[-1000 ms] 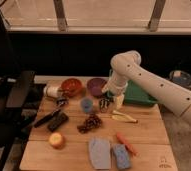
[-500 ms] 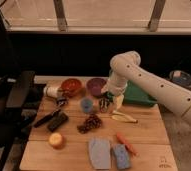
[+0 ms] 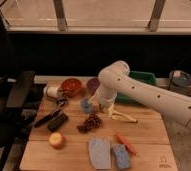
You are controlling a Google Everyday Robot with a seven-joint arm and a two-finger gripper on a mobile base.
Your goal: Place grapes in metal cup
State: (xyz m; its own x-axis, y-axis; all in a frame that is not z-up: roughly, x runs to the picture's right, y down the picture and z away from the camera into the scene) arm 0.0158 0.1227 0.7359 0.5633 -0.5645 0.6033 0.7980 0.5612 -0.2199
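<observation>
Grapes (image 3: 91, 122), dark reddish-purple bumpy cluster on wooden table (image 3: 151, 134), gripper (image 3: 103, 106) beside blue cup (image 3: 86, 105), open or closed unclear

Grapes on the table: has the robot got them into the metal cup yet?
Nothing looks done yet. The dark reddish-purple grape cluster lies untouched on the wooden table. The gripper hangs just beyond it, beside the light blue cup. Left: grasp the grapes, lift them, and drop them into the metal cup, which I cannot make out here.
</observation>
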